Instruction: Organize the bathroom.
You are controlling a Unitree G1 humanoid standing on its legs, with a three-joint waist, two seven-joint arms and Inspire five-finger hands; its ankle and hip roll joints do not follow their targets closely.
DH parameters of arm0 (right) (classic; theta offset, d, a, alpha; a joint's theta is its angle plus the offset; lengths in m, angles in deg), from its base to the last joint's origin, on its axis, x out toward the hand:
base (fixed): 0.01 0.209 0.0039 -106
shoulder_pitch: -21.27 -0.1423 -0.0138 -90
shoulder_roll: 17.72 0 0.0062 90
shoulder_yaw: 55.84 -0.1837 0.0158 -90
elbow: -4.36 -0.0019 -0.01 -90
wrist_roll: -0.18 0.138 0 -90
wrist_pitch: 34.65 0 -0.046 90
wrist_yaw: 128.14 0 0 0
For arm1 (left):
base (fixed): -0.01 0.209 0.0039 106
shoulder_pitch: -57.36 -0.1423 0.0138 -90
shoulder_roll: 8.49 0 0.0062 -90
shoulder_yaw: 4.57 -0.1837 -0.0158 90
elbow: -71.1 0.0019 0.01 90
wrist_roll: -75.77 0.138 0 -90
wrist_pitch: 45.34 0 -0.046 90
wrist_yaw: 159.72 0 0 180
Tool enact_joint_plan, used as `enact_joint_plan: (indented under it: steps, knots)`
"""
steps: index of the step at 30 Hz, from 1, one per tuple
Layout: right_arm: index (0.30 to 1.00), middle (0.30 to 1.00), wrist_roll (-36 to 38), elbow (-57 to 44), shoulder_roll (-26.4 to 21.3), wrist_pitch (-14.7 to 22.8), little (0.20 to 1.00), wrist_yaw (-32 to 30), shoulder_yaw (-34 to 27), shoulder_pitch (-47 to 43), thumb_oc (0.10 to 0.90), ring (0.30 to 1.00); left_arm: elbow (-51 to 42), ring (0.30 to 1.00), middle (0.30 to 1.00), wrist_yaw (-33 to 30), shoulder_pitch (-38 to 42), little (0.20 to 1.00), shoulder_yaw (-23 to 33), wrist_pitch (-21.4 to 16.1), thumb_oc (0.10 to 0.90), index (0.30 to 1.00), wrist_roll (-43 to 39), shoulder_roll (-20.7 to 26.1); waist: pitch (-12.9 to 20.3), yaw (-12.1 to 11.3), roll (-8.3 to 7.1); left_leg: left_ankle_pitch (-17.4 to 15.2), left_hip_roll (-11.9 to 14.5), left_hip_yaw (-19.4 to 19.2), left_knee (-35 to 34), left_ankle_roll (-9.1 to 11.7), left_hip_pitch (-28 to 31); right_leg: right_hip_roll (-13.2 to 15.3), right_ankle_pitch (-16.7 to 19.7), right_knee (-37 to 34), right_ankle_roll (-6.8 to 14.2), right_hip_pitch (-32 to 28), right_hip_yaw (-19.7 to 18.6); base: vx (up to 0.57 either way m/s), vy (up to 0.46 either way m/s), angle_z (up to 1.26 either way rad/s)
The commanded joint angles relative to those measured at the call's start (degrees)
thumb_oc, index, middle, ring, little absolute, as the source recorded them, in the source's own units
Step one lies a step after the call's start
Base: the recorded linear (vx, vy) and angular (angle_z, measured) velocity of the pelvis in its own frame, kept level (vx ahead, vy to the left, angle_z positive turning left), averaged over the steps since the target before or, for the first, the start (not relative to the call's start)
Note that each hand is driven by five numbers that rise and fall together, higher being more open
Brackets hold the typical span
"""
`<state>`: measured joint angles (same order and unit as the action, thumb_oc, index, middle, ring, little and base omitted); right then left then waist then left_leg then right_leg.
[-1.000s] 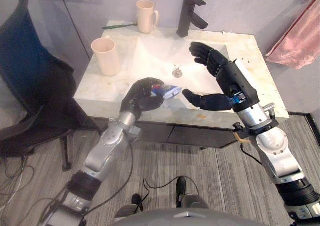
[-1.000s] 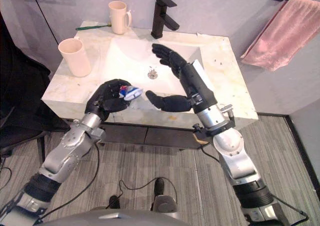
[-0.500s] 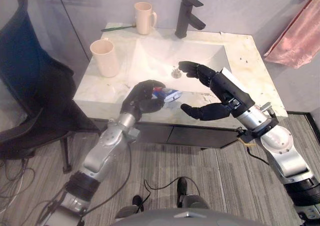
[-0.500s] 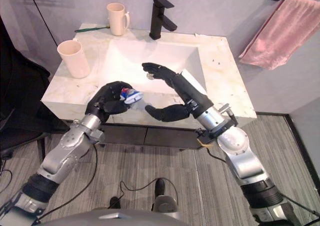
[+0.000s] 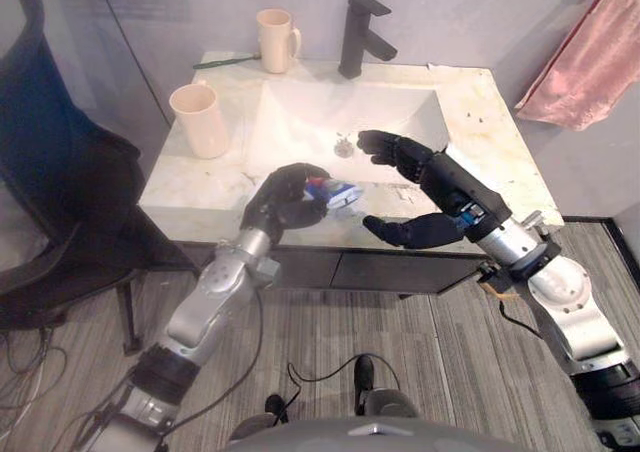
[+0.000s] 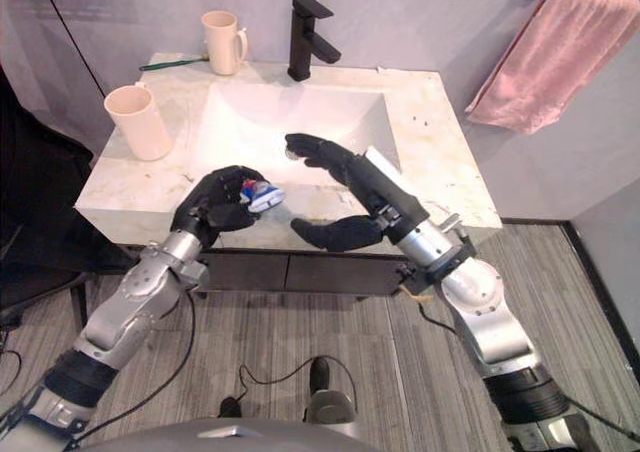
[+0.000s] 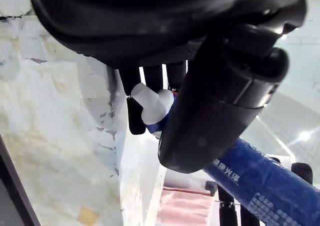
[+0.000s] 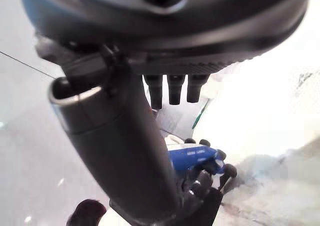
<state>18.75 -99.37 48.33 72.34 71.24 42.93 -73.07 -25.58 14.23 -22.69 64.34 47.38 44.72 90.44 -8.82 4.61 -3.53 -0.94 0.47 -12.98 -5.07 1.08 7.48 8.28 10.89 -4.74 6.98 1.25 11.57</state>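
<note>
A blue toothpaste tube (image 5: 337,191) with a white cap (image 7: 150,104) is held over the front edge of the marble counter (image 5: 480,122). My left hand (image 5: 283,198) is shut on it, fingers curled round the tube's body (image 7: 260,178). Just to the right, my right hand (image 5: 445,187) is open, with its fingers spread above the tube's level and its thumb (image 8: 120,156) lower down. It does not touch the tube (image 8: 192,157). A small gap separates the two hands (image 6: 222,200) (image 6: 350,177).
The sink basin (image 5: 350,112) lies behind the hands, with a black faucet (image 5: 362,34) at its back. One pink cup (image 5: 197,120) stands on the left of the counter, another (image 5: 275,40) by a green toothbrush (image 5: 225,61). A pink towel (image 5: 585,62) hangs right; a dark chair (image 5: 60,202) stands left.
My right hand has come down from over the basin and swung toward the tube, ending close beside it. My left hand has kept its hold on the tube. The camera view has shifted.
</note>
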Motion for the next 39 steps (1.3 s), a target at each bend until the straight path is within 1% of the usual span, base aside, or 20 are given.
enact_joint_plan:
  steps: [1, 5, 11, 12, 13, 14, 15, 17, 19, 23, 24, 26, 28, 29, 30, 31, 32, 33, 34, 39]
  knots:
    - [0.900, 0.900, 4.0, -2.2, -0.4, 4.7, 0.900, -1.1, -1.7, -9.3, 0.800, 0.900, 0.3, 0.300, 0.300, 0.4, 8.3, 0.300, -1.2, -6.1, 0.400, 0.300, 0.7, -2.6, 3.4, -0.9, 2.00, -3.9, -1.2, 1.2, 1.2, 0.5, 0.1, -2.0, -10.4, 0.4, 4.3, -5.6, 3.9, 0.00, 0.000, 0.00]
    - [0.900, 0.900, 3.3, -1.9, 0.2, 5.0, 0.900, -2.0, -0.7, -10.0, 0.800, 0.900, -0.1, 0.300, 0.300, 1.1, 7.7, 0.300, -1.2, -5.6, 0.400, 0.300, 0.7, -2.7, 3.5, -1.6, 1.94, -3.8, -1.1, 1.5, 1.2, 0.6, 0.1, -1.9, -10.4, 0.3, 4.3, -5.9, 4.6, 0.00, 0.000, 0.00]
    - [0.900, 0.900, 2.8, -2.1, 0.8, 5.1, 0.900, -2.4, -0.4, -10.7, 0.800, 0.900, -0.1, 0.300, 0.300, 1.1, 7.3, 0.300, -1.3, -5.5, 0.400, 0.300, 0.4, -2.9, 3.5, -2.0, 1.94, -3.8, -1.1, 1.7, 1.3, 0.6, 0.1, -1.9, -10.6, 0.4, 4.2, -6.1, 4.9, 0.01, -0.001, 0.04]
    - [0.867, 0.867, 2.7, -2.1, 0.8, 5.1, 0.867, -2.6, -0.3, -10.8, 0.778, 0.867, 0.0, 0.300, 0.300, 1.1, 7.3, 0.300, -1.3, -5.4, 0.400, 0.300, 0.3, -3.0, 3.6, -2.0, 1.93, -3.8, -1.1, 1.8, 1.2, 0.6, 0.1, -1.9, -10.6, 0.4, 4.2, -6.1, 4.9, 0.00, 0.000, 0.00]
    - [0.801, 0.801, 2.6, -2.1, 0.7, 5.1, 0.801, -2.8, -0.3, -10.9, 0.734, 0.801, -0.1, 0.300, 0.300, 1.1, 7.3, 0.300, -1.3, -5.2, 0.400, 0.300, 0.3, -3.0, 3.5, -2.0, 1.93, -3.8, -1.1, 1.8, 1.2, 0.6, 0.1, -1.9, -10.6, 0.3, 4.2, -6.1, 4.9, 0.00, 0.000, 0.00]
    - [0.782, 0.782, 2.5, -2.1, 0.7, 5.1, 0.782, -2.9, -0.3, -10.9, 0.722, 0.782, -0.1, 0.300, 0.300, 1.1, 7.3, 0.300, -1.3, -5.1, 0.400, 0.300, 0.3, -3.0, 3.5, -2.1, 1.93, -3.8, -1.1, 1.8, 1.2, 0.6, 0.1, -1.9, -10.6, 0.3, 4.2, -6.1, 4.9, 0.00, 0.000, 0.00]
    - [0.724, 0.724, 2.4, -2.2, 0.8, 5.3, 0.724, -3.1, -0.4, -10.6, 0.682, 0.724, 0.0, 0.300, 0.300, 1.4, 7.0, 0.300, -1.2, -5.1, 0.400, 0.300, 0.4, -3.0, 3.5, -2.1, 1.92, -3.8, -1.1, 1.9, 1.2, 0.6, 0.1, -1.9, -10.6, 0.4, 4.1, -6.2, 4.9, 0.00, 0.000, 0.00]
    - [0.554, 0.554, 2.2, -2.1, 0.9, 5.7, 0.554, -3.2, -0.5, -10.3, 0.569, 0.554, 0.2, 0.300, 0.300, 1.5, 6.8, 0.300, -1.2, -5.4, 0.400, 0.300, 0.6, -3.0, 3.5, -2.1, 1.90, -3.9, -1.1, 1.8, 1.2, 0.6, 0.1, -1.9, -10.6, 0.4, 4.1, -6.2, 4.9, 0.00, 0.000, 0.00]
    - [0.481, 0.481, 2.3, -1.9, 1.0, 6.0, 0.481, -3.3, -0.8, -10.0, 0.521, 0.481, 0.3, 0.300, 0.300, 1.4, 6.8, 0.300, -1.3, -5.2, 0.400, 0.300, 0.4, -3.0, 3.6, -1.9, 1.93, -3.9, -1.1, 1.7, 1.2, 0.6, 0.2, -1.9, -10.7, 0.4, 4.1, -6.2, 4.9, 0.00, 0.000, 0.00]
    - [0.479, 0.479, 2.5, -2.1, 0.8, 6.3, 0.479, -3.1, -1.1, -9.4, 0.519, 0.479, 0.0, 0.300, 0.300, 1.3, 6.6, 0.300, -1.3, -4.9, 0.400, 0.300, 0.7, -3.0, 3.5, -1.8, 1.93, -4.0, -1.1, 1.6, 1.2, 0.6, 0.3, -1.9, -10.7, 0.4, 4.2, -6.2, 4.9, 0.00, 0.000, 0.00]
    - [0.509, 0.509, 2.7, -2.1, 0.9, 6.2, 0.509, -2.9, -1.2, -9.2, 0.540, 0.509, 0.1, 0.300, 0.300, 1.3, 6.6, 0.300, -1.3, -4.8, 0.400, 0.300, 0.7, -3.0, 3.5, -1.7, 1.96, -4.0, -1.1, 1.6, 1.2, 0.5, 0.4, -2.0, -10.7, 0.4, 4.2, -6.2, 4.7, 0.00, 0.000, 0.00]
    - [0.524, 0.524, 2.9, -2.1, 0.9, 5.9, 0.524, -2.5, -1.1, -9.1, 0.549, 0.524, 0.0, 0.300, 0.300, 1.1, 6.7, 0.300, -1.3, -4.5, 0.400, 0.300, 0.7, -3.0, 3.6, -1.6, 2.00, -4.0, -1.1, 1.6, 1.3, 0.5, 0.3, -2.0, -10.7, 0.4, 4.1, -6.2, 4.6, 0.00, 0.000, 0.00]
    - [0.580, 0.580, 3.4, -1.8, 1.1, 5.8, 0.580, -2.0, -1.0, -9.1, 0.587, 0.580, 0.5, 0.300, 0.300, 1.1, 6.7, 0.300, -1.4, -4.7, 0.400, 0.300, 0.9, -3.1, 3.5, -1.6, 2.02, -4.0, -1.1, 1.6, 1.3, 0.5, 0.4, -2.0, -10.7, 0.4, 4.1, -6.2, 4.5, 0.00, 0.000, 0.00]
    - [0.580, 0.580, 3.4, -1.8, 1.1, 5.8, 0.580, -2.0, -1.0, -9.1, 0.587, 0.580, 0.5, 0.300, 0.300, 1.1, 6.7, 0.300, -1.4, -4.7, 0.400, 0.300, 0.9, -3.1, 3.5, -1.6, 2.02, -4.0, -1.1, 1.6, 1.3, 0.5, 0.4, -2.0, -10.7, 0.4, 4.1, -6.2, 4.5, 0.00, 0.000, 0.00]
    - [0.404, 0.404, 2.8, -1.5, 1.4, 6.1, 0.404, -2.0, -0.8, -9.1, 0.469, 0.404, 0.9, 0.300, 0.300, 1.1, 6.6, 0.300, -1.4, -4.8, 0.400, 0.300, 1.0, -3.2, 3.6, -1.6, 2.04, -4.0, -1.1, 1.5, 1.4, 0.5, 0.4, -2.0, -10.6, 0.4, 4.2, -6.2, 4.5, 0.00, 0.000, 0.00]
    - [0.300, 0.300, 3.0, -1.5, 1.4, 5.9, 0.300, -1.9, -0.8, -9.1, 0.400, 0.300, 0.8, 0.300, 0.300, 1.1, 6.7, 0.300, -1.3, -4.6, 0.400, 0.300, 0.9, -3.2, 3.6, -1.6, 2.04, -4.0, -1.2, 1.5, 1.4, 0.6, 0.4, -2.0, -10.6, 0.4, 4.2, -6.2, 4.5, 0.00, 0.000, 0.00]
    - [0.300, 0.300, 3.0, -1.6, 1.4, 5.9, 0.300, -2.0, -0.7, -9.2, 0.400, 0.300, 0.8, 0.300, 0.300, 1.0, 6.7, 0.300, -1.2, -4.5, 0.400, 0.300, 0.9, -3.2, 3.6, -1.6, 2.04, -4.0, -1.2, 1.6, 1.4, 0.6, 0.4, -2.0, -10.6, 0.4, 4.2, -6.3, 4.5, 0.00, 0.000, 0.00]
    - [0.333, 0.333, 3.0, -1.4, 1.5, 6.0, 0.333, -2.1, -0.7, -9.1, 0.422, 0.333, 0.8, 0.300, 0.300, 1.1, 6.8, 0.300, -1.1, -4.4, 0.400, 0.300, 0.8, -3.1, 3.5, -1.7, 2.06, -3.9, -1.2, 1.6, 1.4, 0.5, 0.4, -2.0, -10.6, 0.4, 4.2, -6.3, 4.5, 0.00, 0.000, 0.00]
    - [0.300, 0.300, 2.8, -1.3, 1.6, 6.1, 0.300, -2.3, -0.7, -9.2, 0.400, 0.300, 1.0, 0.300, 0.300, 1.1, 6.8, 0.300, -1.1, -4.4, 0.400, 0.300, 1.0, -3.1, 3.5, -1.7, 2.06, -3.9, -1.2, 1.7, 1.3, 0.6, 0.4, -2.0, -10.6, 0.4, 4.2, -6.3, 4.6, 0.00, 0.000, 0.00]
    - [0.300, 0.300, 2.1, -1.0, 1.7, 6.6, 0.300, -3.9, -1.2, -9.3, 0.400, 0.300, 1.3, 0.300, 0.300, 0.3, 6.5, 0.300, -1.0, -4.0, 0.400, 0.300, 1.4, -3.1, 3.5, -1.9, 2.09, -3.9, -1.2, 1.8, 1.2, 0.6, 0.5, -2.0, -10.6, 0.3, 4.2, -6.5, 4.8, 0.00, 0.000, 0.00]
